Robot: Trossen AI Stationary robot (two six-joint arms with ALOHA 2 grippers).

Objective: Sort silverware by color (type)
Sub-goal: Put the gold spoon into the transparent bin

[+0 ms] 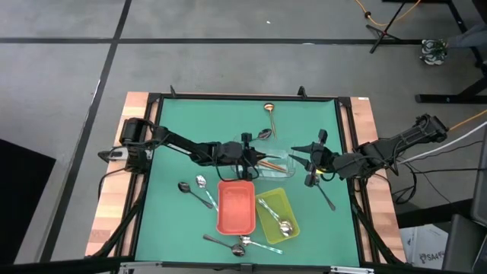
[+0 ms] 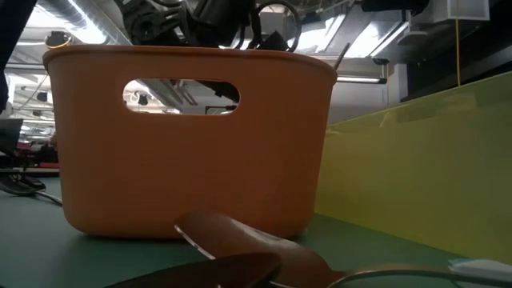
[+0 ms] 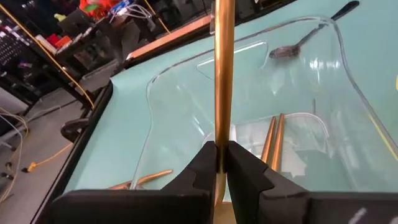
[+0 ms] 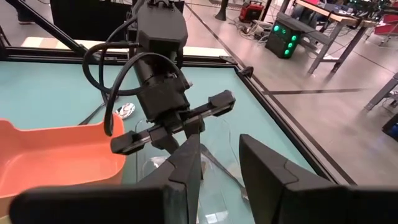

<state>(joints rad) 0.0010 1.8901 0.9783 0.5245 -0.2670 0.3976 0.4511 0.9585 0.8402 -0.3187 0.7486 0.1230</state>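
Observation:
My left gripper (image 1: 255,158) hovers over the clear tray (image 1: 275,164), shut on a copper-gold utensil (image 3: 223,81). Two more copper-gold utensils (image 3: 273,138) lie in that tray. My right gripper (image 1: 298,161) stands open at the tray's right end, nothing between its fingers (image 4: 186,168). A copper spoon (image 1: 268,111) and a dark spoon (image 1: 263,135) lie on the mat farther back. A silver spoon and a dark spoon lie left of the red tray (image 1: 236,207). Silver spoons rest in the yellow-green tray (image 1: 275,215). A dark utensil (image 1: 326,199) lies on the mat to the right. My left gripper pinches the copper-gold utensil's slim handle (image 3: 222,140) between its two fingers. The handle runs on past the fingertips over the clear tray, and its far end leaves the wrist picture. The utensil is lifted clear of the tray's floor.
Several spoons (image 1: 237,245) lie at the near edge, in front of the red tray. The two grippers stand close together over the clear tray. The green mat (image 1: 183,122) is bare at the far left. Wooden rails (image 1: 114,205) border the table.

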